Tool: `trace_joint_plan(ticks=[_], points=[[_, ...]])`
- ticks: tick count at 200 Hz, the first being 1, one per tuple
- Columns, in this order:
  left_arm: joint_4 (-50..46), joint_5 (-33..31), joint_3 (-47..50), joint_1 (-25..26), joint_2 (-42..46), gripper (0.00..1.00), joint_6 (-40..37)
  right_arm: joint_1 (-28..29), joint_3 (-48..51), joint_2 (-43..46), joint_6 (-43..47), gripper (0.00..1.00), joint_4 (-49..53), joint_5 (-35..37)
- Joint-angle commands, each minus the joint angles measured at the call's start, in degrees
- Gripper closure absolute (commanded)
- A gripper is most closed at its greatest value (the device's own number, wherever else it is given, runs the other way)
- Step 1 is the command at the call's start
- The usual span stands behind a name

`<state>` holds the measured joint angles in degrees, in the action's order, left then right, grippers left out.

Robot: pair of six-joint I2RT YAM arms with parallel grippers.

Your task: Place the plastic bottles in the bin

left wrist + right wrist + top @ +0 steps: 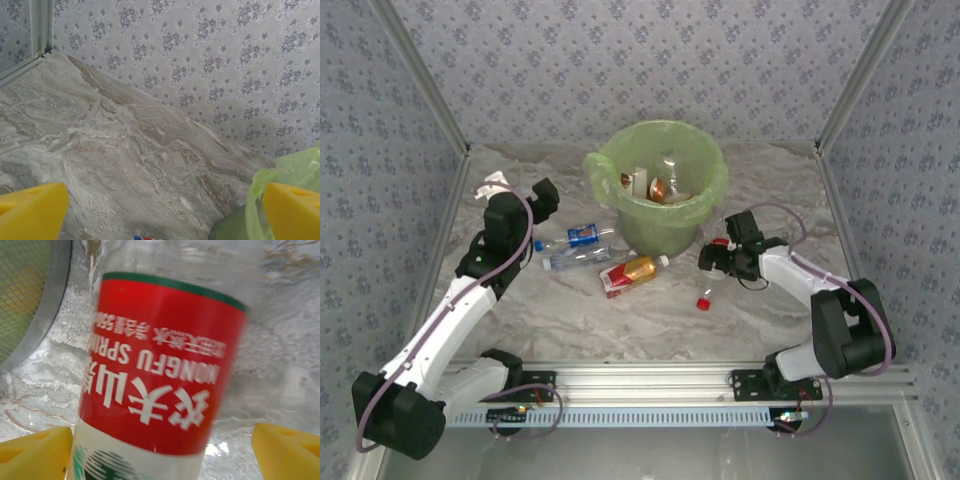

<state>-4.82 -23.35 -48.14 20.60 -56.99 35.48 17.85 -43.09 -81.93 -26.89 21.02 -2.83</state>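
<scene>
The pale green bin, lined with a light green bag, stands at the table's back centre with several bottles inside. Left of it lie a blue-labelled bottle, a clear bottle and an amber bottle with a red label. My left gripper hovers open behind them, with bare table between its yellow fingers and the bin's bag to its right. My right gripper is open around a red-labelled clear bottle beside the bin; its right finger stands clear of the bottle.
A red cap is on the neck of the clear bottle at the right gripper. A white part of the left gripper shows at the back left. Patterned walls close in the table on three sides. The bin's wall is near the right gripper.
</scene>
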Motion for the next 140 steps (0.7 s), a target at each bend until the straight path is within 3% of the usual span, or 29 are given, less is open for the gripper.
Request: trace_joint_plan(ticks=[1,38,106,140], points=[[-0.3,0.5,0.6,-0.6,1.1,0.01,0.8,0.7,-2.4,-2.0,1.1,0.07,1.0,0.4],[-0.4,0.4,0.9,-0.8,1.0,0.01,0.9,0.7,-3.1,-4.4,-3.3,0.15,-0.4,3.2],[-1.1,0.3,1.0,-1.2,0.9,0.01,0.9,1.7,-2.2,-9.9,-16.6,0.10,-4.0,9.9],[-0.9,0.9,0.8,-1.4,0.5,0.01,1.5,3.2,-3.4,-12.3,-18.8,0.13,-1.9,14.5]])
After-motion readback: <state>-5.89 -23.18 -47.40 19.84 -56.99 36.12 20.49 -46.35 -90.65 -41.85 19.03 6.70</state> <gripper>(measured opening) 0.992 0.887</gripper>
